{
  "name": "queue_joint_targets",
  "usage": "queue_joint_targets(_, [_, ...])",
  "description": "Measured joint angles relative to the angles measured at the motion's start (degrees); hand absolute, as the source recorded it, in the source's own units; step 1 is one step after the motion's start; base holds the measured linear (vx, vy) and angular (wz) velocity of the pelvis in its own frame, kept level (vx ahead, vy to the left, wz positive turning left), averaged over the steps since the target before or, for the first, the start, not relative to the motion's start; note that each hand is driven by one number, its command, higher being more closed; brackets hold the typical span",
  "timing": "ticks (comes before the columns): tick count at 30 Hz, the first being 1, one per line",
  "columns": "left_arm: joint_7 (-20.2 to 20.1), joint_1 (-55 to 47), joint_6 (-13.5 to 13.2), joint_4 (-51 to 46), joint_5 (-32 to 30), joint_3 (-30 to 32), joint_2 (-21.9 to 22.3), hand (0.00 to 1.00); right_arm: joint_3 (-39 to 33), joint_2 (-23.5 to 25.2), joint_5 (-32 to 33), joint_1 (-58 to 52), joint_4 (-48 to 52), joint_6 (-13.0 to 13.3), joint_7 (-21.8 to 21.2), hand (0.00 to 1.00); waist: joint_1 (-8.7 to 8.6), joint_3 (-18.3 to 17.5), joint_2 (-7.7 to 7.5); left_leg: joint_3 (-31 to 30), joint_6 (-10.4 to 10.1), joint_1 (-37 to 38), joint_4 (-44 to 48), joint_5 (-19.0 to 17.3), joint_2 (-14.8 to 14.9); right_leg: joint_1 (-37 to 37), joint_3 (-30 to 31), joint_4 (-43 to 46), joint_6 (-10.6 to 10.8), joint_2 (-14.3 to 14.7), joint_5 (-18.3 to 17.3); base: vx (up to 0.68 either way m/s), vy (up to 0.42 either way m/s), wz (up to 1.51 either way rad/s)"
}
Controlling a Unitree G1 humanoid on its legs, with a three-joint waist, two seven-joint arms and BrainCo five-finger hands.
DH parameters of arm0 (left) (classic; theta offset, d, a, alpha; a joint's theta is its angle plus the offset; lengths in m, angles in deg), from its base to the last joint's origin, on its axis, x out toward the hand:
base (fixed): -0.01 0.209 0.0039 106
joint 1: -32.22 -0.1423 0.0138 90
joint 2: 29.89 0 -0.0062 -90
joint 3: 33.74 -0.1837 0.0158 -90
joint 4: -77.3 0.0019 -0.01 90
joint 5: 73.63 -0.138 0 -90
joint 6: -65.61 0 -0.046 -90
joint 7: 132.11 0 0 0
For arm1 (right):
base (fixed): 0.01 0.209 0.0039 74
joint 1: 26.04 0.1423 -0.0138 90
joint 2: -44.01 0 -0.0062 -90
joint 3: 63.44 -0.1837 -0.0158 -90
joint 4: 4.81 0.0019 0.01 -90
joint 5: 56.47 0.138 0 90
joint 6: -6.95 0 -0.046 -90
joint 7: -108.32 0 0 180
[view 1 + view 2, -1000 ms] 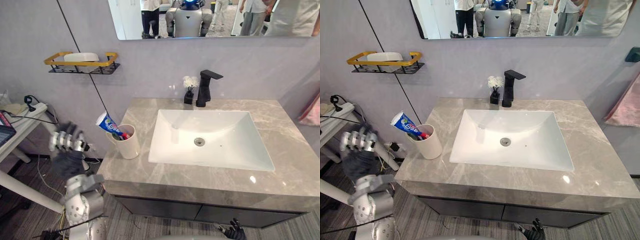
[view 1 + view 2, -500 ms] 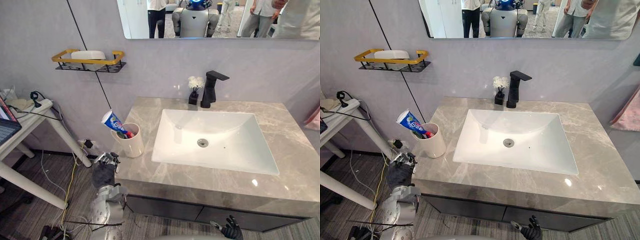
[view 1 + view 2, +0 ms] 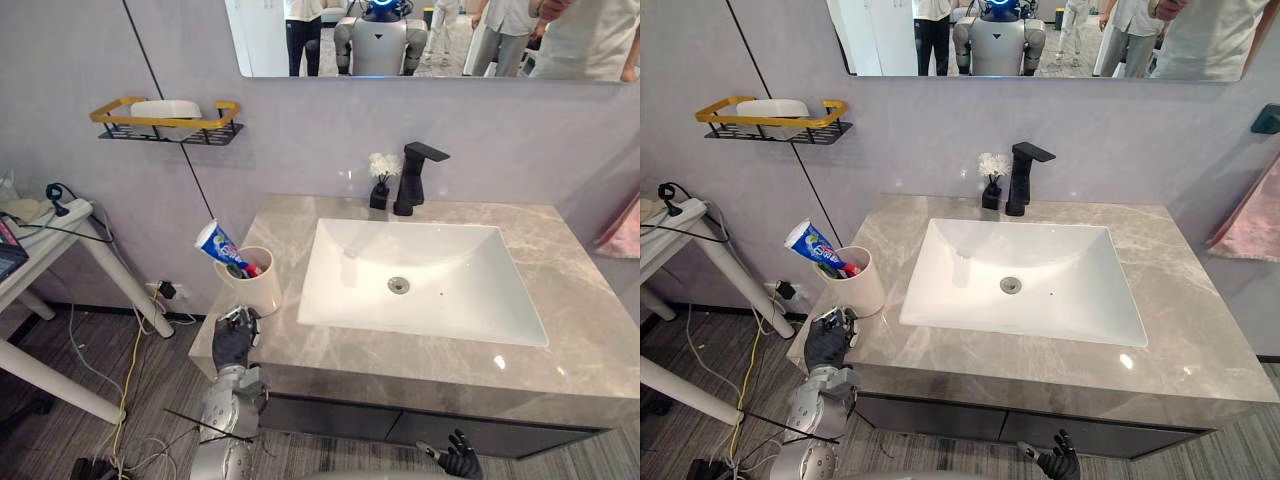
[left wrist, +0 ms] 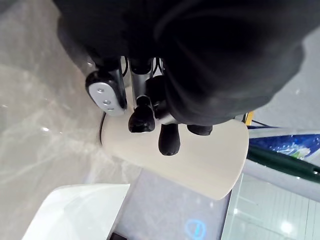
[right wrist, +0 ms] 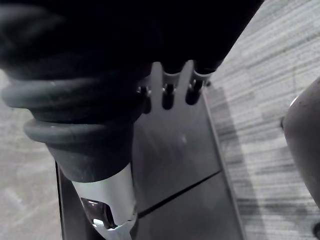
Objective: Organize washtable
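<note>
Eye views: the cup (image 3: pixel 257 290), with toothpaste (image 3: pixel 218 246) in it, stands upright on the table (image 3: pixel 560 270) left of the sink (image 3: pixel 450 300). My left robot hand (image 3: pixel 234 338) is at the table's front edge just beside the cup, and my right robot hand (image 3: pixel 459 462) hangs below the table. Left wrist view: my fingers (image 4: pixel 169 140) are curled before the cup's side and grasp nothing, so I judge the cup's placing is left to do. Right wrist view: straight fingers (image 5: pixel 168 95), released and empty.

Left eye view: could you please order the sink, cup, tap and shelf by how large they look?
1. sink
2. shelf
3. cup and tap: about alike, and the cup is nearer, so unranked.
</note>
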Motion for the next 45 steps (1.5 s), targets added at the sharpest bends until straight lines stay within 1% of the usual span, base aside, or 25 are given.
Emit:
queue_joint_targets(2, [0.0,1.4,-0.1,1.1,-0.1,-0.6,-1.1,1.00,0.0,0.0,-0.1,0.0,-0.2,0.0,0.0,0.00,0.06,-0.1,-0.18,0.3,-0.1,0.1,0.0,0.1,0.3,0.0,0.2,-0.7,-0.2,0.3,0.3,0.02,-0.029,-0.04])
queue_joint_targets(6, [0.1,3.2,-0.1,2.6,-0.2,-0.6,-1.7,1.00,0.0,0.0,-0.5,0.5,-0.3,0.0,0.0,0.00,-0.17,0.0,-0.16,0.4,-0.3,0.0,0.0,0.2,0.6,0.1,0.1,-1.8,-0.4,0.7,1.0,-0.01,-0.021,-0.01])
queue_joint_targets(10, [0.1,3.7,-0.1,3.2,-2.2,-0.4,-2.3,1.00,0.0,-0.1,-0.5,1.4,-0.3,0.0,-0.1,0.00,-1.27,0.0,-0.18,0.6,-0.5,-0.2,0.0,0.3,0.9,0.1,0.4,-2.5,-0.5,1.1,1.6,-0.04,-0.026,-0.04])
queue_joint_targets(14, [0.1,5.1,-0.1,4.6,-2.4,-0.4,-2.7,1.00,-0.1,-0.2,-0.5,1.3,-0.6,0.0,-0.1,0.00,-1.34,0.2,-0.49,0.9,-0.5,-0.2,-0.2,0.3,0.9,0.0,0.6,-2.6,-0.6,1.2,1.8,-0.05,-0.018,-0.03])
queue_joint_targets(19, [0.1,6.3,-0.1,5.5,-2.8,-0.3,-3.6,1.00,0.0,-0.7,-0.5,2.2,-2.4,0.0,-0.1,0.00,-1.50,0.3,-0.34,1.5,-0.5,-0.3,-0.3,0.3,0.9,-0.1,1.2,-3.7,-0.6,1.4,2.6,-0.04,-0.020,-0.07])
queue_joint_targets(25, [0.3,7.0,0.0,5.7,-4.4,1.8,-3.9,1.00,0.0,-0.8,-1.0,2.5,-2.4,0.0,-0.1,0.00,-2.53,0.6,-0.40,2.3,-0.5,-0.2,-0.3,0.2,1.1,-0.3,2.0,-3.8,-0.6,1.7,2.7,-0.02,-0.022,-0.06])
queue_joint_targets(28, [0.4,7.5,-0.1,5.7,-4.4,1.9,-4.3,1.00,0.0,-0.7,-1.0,2.3,-2.4,0.0,-0.2,0.00,-2.67,1.0,-0.62,2.4,-0.6,-0.1,-0.3,0.2,1.2,-0.3,2.1,-3.8,-0.7,1.7,2.8,-0.02,-0.015,-0.03])
queue_joint_targets(38, [0.0,7.4,-0.1,5.6,-4.4,2.4,-4.3,1.00,0.8,-0.8,-1.1,2.3,-1.8,0.0,-0.4,0.00,-2.63,1.3,-0.18,2.7,-0.7,0.0,-0.2,0.1,1.5,-0.2,2.2,-3.8,-0.7,1.7,2.8,-0.01,-0.010,-0.01])
queue_joint_targets(45, [0.0,7.1,-0.1,5.3,-4.4,2.6,-4.3,1.00,1.2,-0.8,-1.1,2.3,-1.8,0.0,-1.5,0.00,-2.63,1.4,0.05,2.8,-0.7,-0.1,-0.2,0.1,1.5,-0.1,2.2,-3.7,-0.7,1.6,2.8,0.00,0.000,0.00])
